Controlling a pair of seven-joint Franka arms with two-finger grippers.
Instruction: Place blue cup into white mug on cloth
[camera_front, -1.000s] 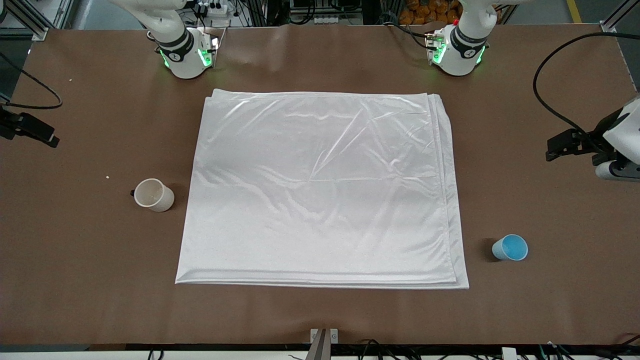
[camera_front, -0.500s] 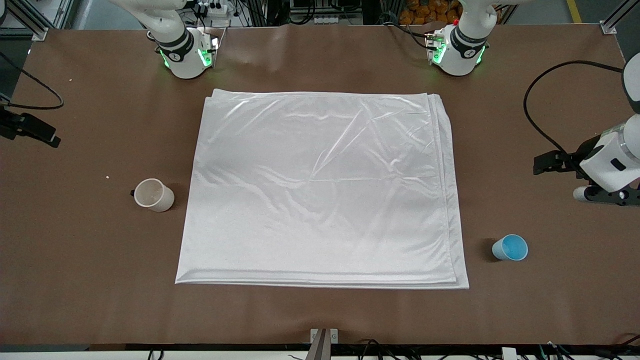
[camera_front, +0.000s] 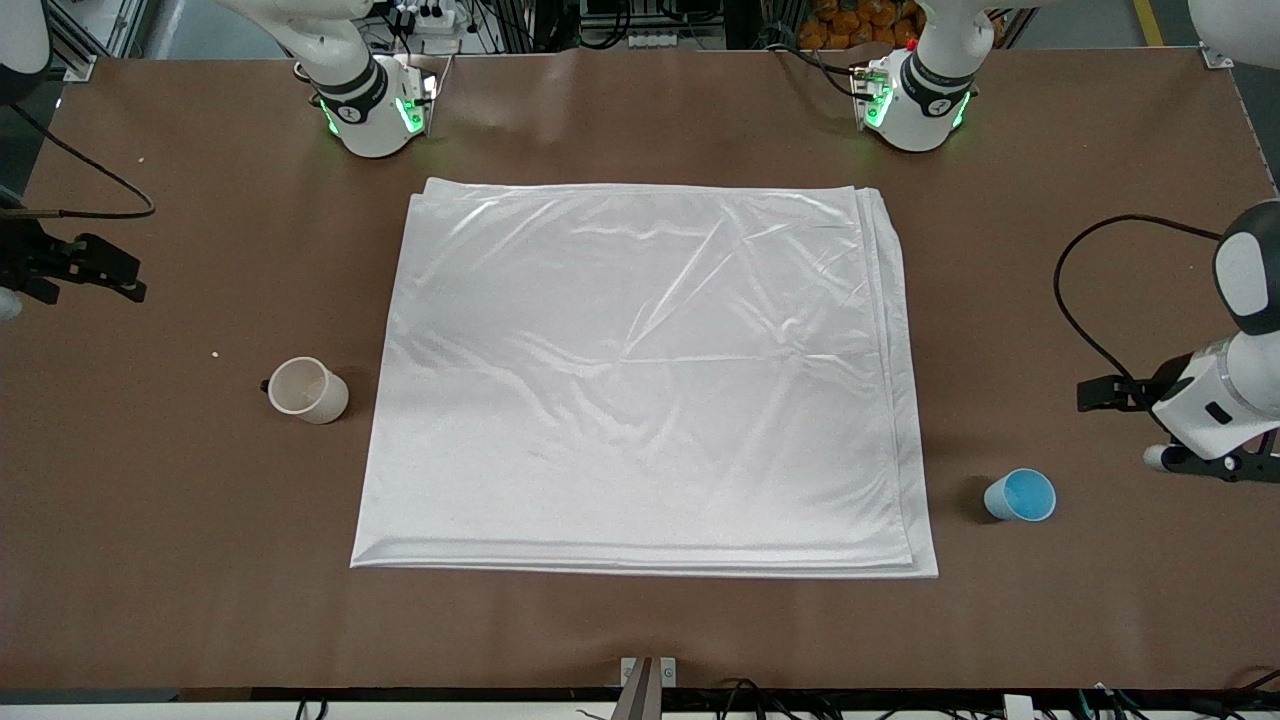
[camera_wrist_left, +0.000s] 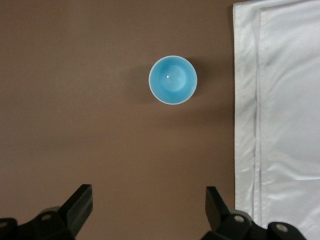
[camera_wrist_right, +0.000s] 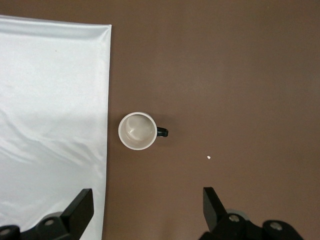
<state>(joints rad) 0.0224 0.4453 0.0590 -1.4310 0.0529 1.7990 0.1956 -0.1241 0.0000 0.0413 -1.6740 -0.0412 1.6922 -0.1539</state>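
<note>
Front view: small light-blue handleless cup (camera_front: 1020, 495) and off-white cylindrical mug (camera_front: 307, 390) are seen upright on the brown desk (camera_front: 150, 500), flanking the shiny white cloth (camera_front: 640, 380). Left hand (camera_wrist_left: 149, 212) is held open over the desk near the cup; right hand (camera_wrist_right: 148, 212) is held open near the mug.

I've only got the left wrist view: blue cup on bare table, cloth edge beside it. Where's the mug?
Observer: The mug stands on bare table beside the cloth, toward the right arm's end, not on it.
Operator: Anything in it?
Observer: No. It is upright and empty, with its handle pointing away from the cloth.
Operator: My left pincer hangs open over the table by the blue cup. And the right one?
Observer: The right pincer hangs open over bare table by the mug, holding nothing.
</note>
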